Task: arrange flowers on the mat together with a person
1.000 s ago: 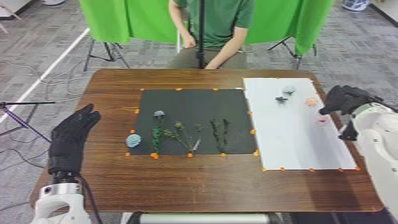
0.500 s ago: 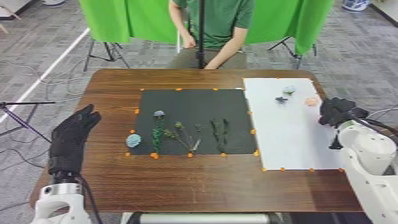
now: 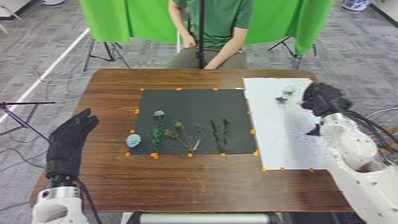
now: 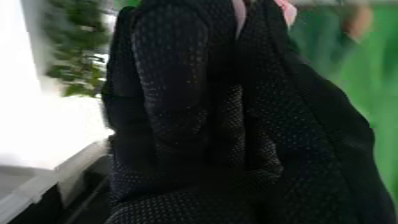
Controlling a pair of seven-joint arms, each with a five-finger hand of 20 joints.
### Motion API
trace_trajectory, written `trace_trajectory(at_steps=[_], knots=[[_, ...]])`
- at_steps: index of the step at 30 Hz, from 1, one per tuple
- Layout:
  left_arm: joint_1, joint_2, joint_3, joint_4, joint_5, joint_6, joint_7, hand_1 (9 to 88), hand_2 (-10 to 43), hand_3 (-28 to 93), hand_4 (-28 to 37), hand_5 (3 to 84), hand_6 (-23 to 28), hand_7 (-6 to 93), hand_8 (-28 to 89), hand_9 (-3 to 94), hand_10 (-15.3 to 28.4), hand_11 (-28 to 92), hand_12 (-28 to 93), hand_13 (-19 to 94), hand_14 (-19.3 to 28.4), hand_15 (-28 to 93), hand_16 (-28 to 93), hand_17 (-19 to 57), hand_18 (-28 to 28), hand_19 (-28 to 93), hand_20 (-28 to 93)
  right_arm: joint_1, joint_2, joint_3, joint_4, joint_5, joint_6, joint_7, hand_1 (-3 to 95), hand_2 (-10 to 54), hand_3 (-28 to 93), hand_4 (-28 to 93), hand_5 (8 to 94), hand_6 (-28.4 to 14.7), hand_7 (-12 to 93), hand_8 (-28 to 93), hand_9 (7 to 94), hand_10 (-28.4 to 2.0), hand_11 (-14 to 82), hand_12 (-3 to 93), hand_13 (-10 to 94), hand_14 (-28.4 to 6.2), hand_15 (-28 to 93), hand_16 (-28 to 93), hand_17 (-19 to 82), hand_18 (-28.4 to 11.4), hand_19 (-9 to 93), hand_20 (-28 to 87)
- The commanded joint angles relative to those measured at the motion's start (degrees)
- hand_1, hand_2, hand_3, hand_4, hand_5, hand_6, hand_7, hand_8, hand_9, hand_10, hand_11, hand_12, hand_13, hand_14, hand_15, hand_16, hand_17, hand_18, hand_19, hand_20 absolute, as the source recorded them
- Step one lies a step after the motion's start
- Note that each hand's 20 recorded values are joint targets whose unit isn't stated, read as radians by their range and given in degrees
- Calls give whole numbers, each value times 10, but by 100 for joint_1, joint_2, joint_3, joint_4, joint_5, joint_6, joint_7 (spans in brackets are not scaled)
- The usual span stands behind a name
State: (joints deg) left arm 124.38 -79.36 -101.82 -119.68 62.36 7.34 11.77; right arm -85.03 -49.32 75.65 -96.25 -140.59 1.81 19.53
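Pink flower (image 4: 287,10) shows beside the right hand (image 3: 325,98), which is gripping it.

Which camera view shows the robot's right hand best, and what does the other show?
The right wrist view, showing the right hand close up, texture included. The head view shows it smaller, at the right edge of the white mat.

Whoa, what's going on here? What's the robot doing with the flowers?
The robot's right hand is over the white sheet, near a small dark flower and a pale one. Something pink pokes out by its glove, and it's being held. The left hand waits beside the dark mat, where green stems and a light blue bloom lie.
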Motion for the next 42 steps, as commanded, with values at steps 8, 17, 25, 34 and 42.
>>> trace_trajectory(at_steps=[8, 17, 25, 34, 42], knots=[[89, -22, 34, 10, -7, 28, -93, 359, 49, 611, -196, 486, 41, 124, -58, 463, 133, 189, 137, 381, 149, 111, -9, 121, 82, 40, 190, 2950, -1264, -3527, -398, -143, -552, -2084, 625, -95, 610, -283, 831, 46, 233, 42, 932, -64, 63, 382, 885, -34, 436, 350, 451, -124, 509, 409], [37, 17, 82, 49, -36, 35, -108, 356, 49, 613, -197, 487, 41, 125, -59, 464, 132, 189, 137, 381, 150, 112, -7, 108, 91, 48, 186, 2877, -1804, -4006, 175, -654, -878, -2370, 619, -95, 612, -282, 826, 51, 237, 39, 930, -60, 62, 380, 881, -31, 453, 342, 442, -123, 514, 411], [-61, 25, 167, 96, -34, 53, -130, 354, 48, 615, -196, 488, 43, 121, -58, 466, 134, 191, 137, 383, 151, 112, -6, 105, 92, 50, 183, 2717, -1971, -3898, 531, -839, -871, -2359, 604, -95, 623, -282, 816, 52, 232, 31, 920, -64, 55, 372, 877, -32, 466, 338, 435, -125, 519, 414], [-240, -30, 307, 179, -11, -11, -107, 350, 47, 616, -196, 489, 44, 121, -59, 467, 133, 192, 138, 384, 153, 117, -4, 103, 93, 57, 183, 2655, -1990, -3865, 695, -943, -749, -2367, 574, -95, 609, -280, 783, 46, 211, 21, 882, -84, 53, 346, 835, -48, 572, 317, 402, -135, 539, 412], [-364, -69, 380, 221, 23, -77, -106, 344, 42, 622, -194, 489, 44, 121, -58, 468, 134, 192, 138, 388, 155, 122, -4, 103, 96, 65, 185, 2615, -2006, -3849, 710, -966, -772, -2267, 540, -95, 622, -281, 746, 38, 200, 5, 821, -97, 112, 284, 802, -56, 614, 290, 379, -141, 535, 401]])
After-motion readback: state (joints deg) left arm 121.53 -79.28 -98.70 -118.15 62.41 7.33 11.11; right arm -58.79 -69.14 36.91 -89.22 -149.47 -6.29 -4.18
